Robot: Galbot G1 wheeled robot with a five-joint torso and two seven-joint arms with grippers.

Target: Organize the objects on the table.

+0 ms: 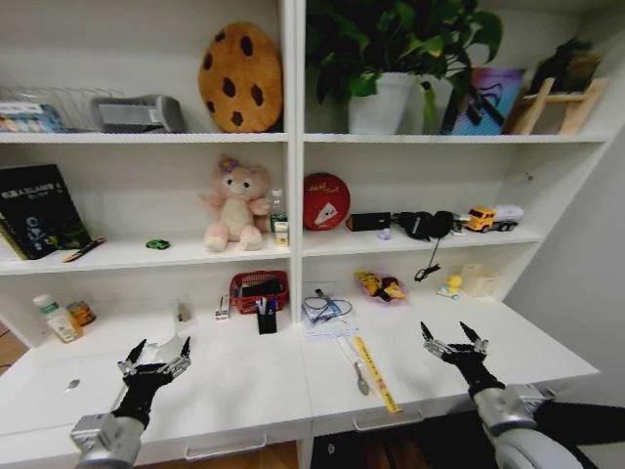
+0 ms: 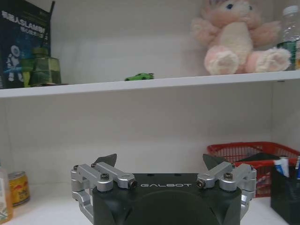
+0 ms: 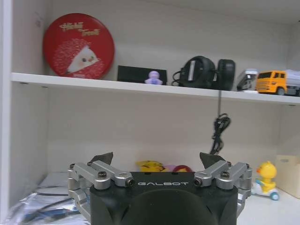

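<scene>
The white table (image 1: 244,386) carries small clutter. A yellow ruler (image 1: 376,372) and a spoon (image 1: 359,375) lie near its front edge. Behind them are a clear bag with a cable (image 1: 323,311), a black pen holder (image 1: 267,318) and an orange-yellow snack packet (image 1: 381,286). A tiny green toy car (image 1: 157,244) (image 2: 139,76) sits on the shelf above. My left gripper (image 1: 156,354) (image 2: 159,161) hovers open over the table's left part. My right gripper (image 1: 451,337) (image 3: 157,159) hovers open over the right part, with the snack packet (image 3: 152,166) beyond it. Neither holds anything.
A red basket (image 1: 259,290) (image 2: 253,152) stands at the back by the shelf divider. A bottle (image 1: 59,319) and a can (image 1: 81,313) (image 2: 18,187) stand at the far left, a yellow duck toy (image 1: 450,286) (image 3: 266,178) at the back right. A plush bear (image 1: 234,205) sits on the shelf.
</scene>
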